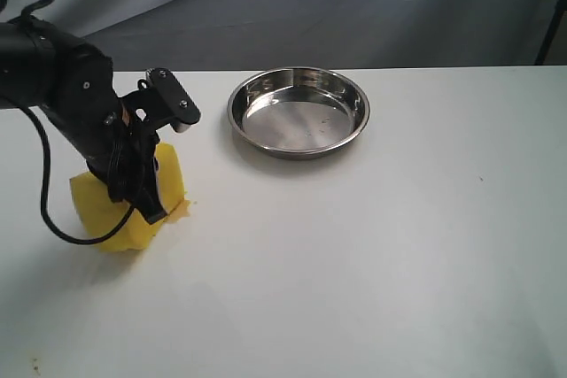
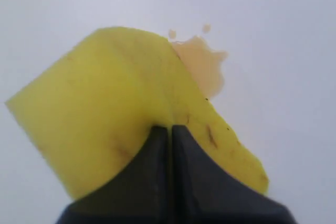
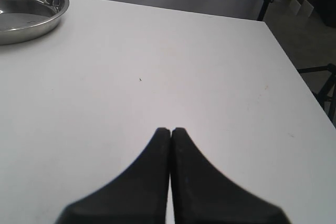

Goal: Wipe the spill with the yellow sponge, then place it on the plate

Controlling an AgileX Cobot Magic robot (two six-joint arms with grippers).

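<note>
Beside blotchy spill [image 2: 202,66], left hand [image 2: 170,128] pinches porous sponge [image 2: 105,103].

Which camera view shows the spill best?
The left wrist view: the spill sits close-up, orange-brown, at the edge of the yellow sponge. In the exterior view the sponge and left arm partly hide it. The right wrist view shows table and the plate, no spill.

no readable text, no labels, brands, numbers or signs
</note>
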